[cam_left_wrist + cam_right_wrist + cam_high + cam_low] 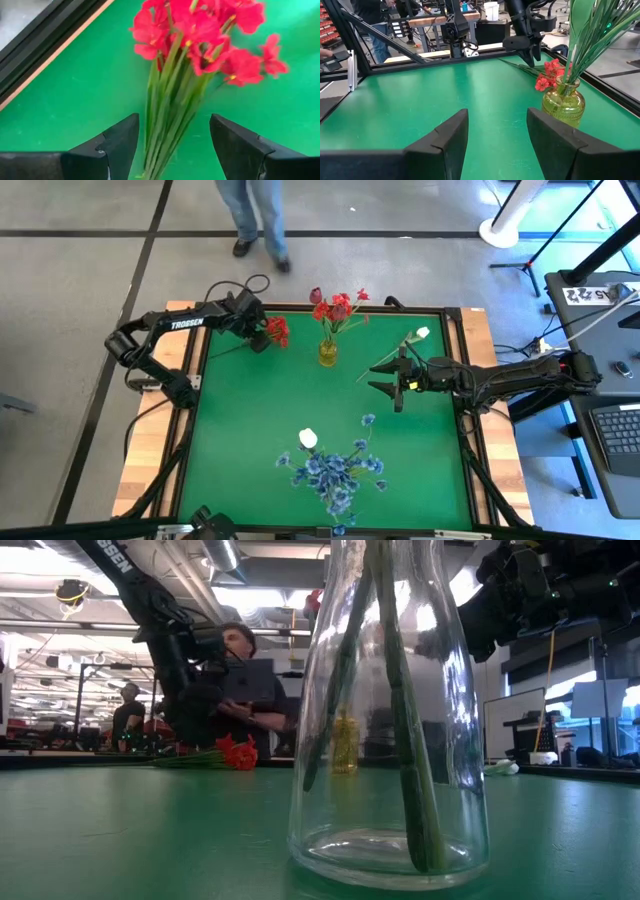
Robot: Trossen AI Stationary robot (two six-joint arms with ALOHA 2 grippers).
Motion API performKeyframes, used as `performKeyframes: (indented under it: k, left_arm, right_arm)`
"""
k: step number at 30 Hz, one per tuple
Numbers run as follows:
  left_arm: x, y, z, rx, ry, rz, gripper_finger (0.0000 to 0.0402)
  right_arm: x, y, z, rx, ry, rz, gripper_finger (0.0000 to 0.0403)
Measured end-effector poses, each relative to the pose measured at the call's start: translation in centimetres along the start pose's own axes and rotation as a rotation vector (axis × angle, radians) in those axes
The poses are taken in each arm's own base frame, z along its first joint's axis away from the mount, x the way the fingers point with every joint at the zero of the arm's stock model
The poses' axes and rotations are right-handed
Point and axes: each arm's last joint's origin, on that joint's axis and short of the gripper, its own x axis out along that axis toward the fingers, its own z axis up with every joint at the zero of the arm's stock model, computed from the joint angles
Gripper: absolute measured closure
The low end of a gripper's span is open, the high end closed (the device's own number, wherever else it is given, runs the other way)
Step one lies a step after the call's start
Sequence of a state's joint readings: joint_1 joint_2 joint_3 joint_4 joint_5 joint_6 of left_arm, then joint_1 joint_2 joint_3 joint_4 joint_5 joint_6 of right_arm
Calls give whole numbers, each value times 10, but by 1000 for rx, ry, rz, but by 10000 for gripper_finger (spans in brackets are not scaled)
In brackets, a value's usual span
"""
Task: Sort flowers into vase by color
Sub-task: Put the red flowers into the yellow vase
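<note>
Left end effector [172, 145] open astride red flowers [200, 30] – green table [260, 410]; person [255, 215] beyond.

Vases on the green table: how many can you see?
2. A small yellow glass vase holding red flowers stands near the far edge; a clear glass vase holding blue sprays stands near the near edge. None seems hidden.

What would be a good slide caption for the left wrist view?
Open left claw straddling the green stems of a red-bloomed artificial flower bunch lying on the green table mat.
</note>
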State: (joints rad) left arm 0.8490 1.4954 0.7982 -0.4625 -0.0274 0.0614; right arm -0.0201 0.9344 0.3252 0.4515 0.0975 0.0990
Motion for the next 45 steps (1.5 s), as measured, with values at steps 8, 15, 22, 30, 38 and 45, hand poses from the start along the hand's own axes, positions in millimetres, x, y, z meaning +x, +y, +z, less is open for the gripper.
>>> performKeyframes:
  k: [8,15,22,30,38,45]
  left_arm:
    - [32,2,-6,-8,123,-28,163]
    - [39,1,-6,-6,137,-24,163]
    - [39,0,-8,-11,155,-20,215]
    - [37,-7,-9,-35,172,-14,360]
    - [-1,-22,-7,-56,61,-45,388]
    - [-68,-35,4,-94,-270,-268,389]
  right_arm:
    - [0,0,0,7,2,-1,204]
    - [0,0,-1,12,6,-1,204]
    - [0,0,0,12,4,-1,204]
    - [0,-2,0,13,-5,-70,204]
    - [0,-2,0,58,-4,-69,204]
    - [0,-2,-1,48,1,-69,204]
